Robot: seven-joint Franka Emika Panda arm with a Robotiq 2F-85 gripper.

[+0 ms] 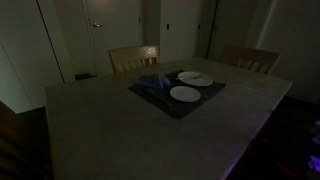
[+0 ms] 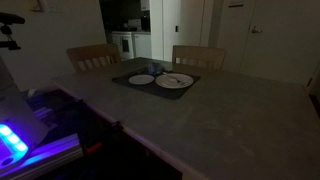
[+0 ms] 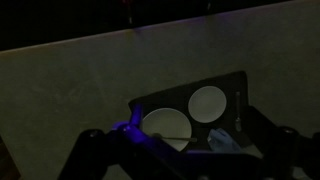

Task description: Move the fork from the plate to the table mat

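Note:
A dark table mat (image 3: 150, 103) lies on the table with two white plates on it. In the wrist view a thin fork (image 3: 180, 139) lies across the edge of the nearer plate (image 3: 162, 124). The other plate (image 3: 207, 102) is bare. In an exterior view the fork (image 2: 173, 79) shows as a thin line on the larger plate (image 2: 174, 82). My gripper (image 3: 185, 165) hangs well above and short of the mat. Its dark fingers stand wide apart at the bottom of the wrist view, open and empty. The gripper shows in neither exterior view.
A second utensil (image 3: 238, 108) lies on the mat's edge, and a blue napkin (image 3: 225, 138) lies beside the near plate. Two wooden chairs (image 2: 93, 57) (image 2: 197, 55) stand behind the table. The room is very dark. Blue-lit equipment (image 2: 12, 140) sits nearby.

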